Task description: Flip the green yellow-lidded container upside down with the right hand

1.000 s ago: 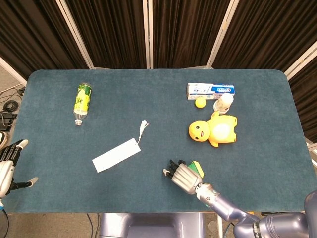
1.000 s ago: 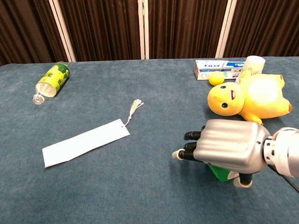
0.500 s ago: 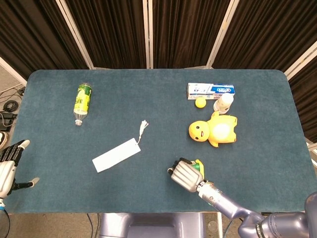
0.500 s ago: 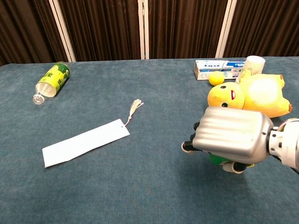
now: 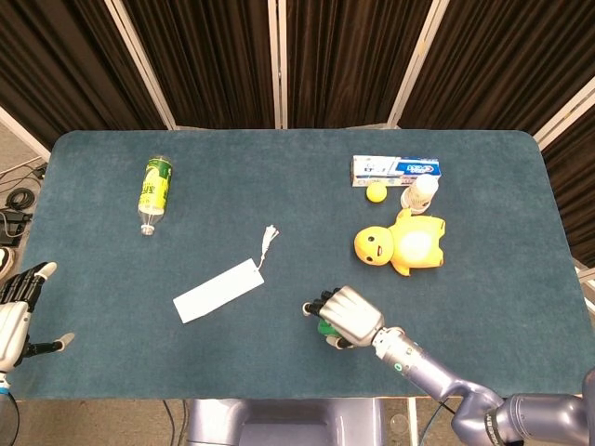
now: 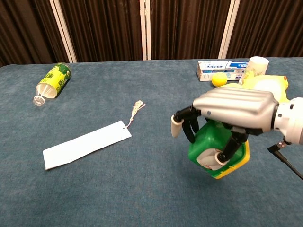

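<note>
My right hand (image 6: 232, 116) (image 5: 344, 313) grips the green yellow-lidded container (image 6: 215, 151) from above, fingers wrapped round its body. The container hangs just off the blue table (image 6: 118, 189), tilted, with its yellow lid (image 6: 232, 169) at the lower right. In the head view only a sliver of the green container (image 5: 326, 327) shows under the hand. My left hand (image 5: 17, 307) hangs off the table's left edge, fingers spread, holding nothing.
A yellow duck toy (image 5: 402, 243) lies just behind the right hand. Further back are a toothpaste box (image 5: 396, 169), a small yellow ball (image 5: 376, 192) and a white bottle (image 5: 420, 193). A white paper strip with a tassel (image 5: 218, 289) and a lying green-labelled bottle (image 5: 154, 190) are to the left.
The right hand has lifted the container off the table and rolled it, so the green body now shows below the palm with the lid turned downward and to the right.
</note>
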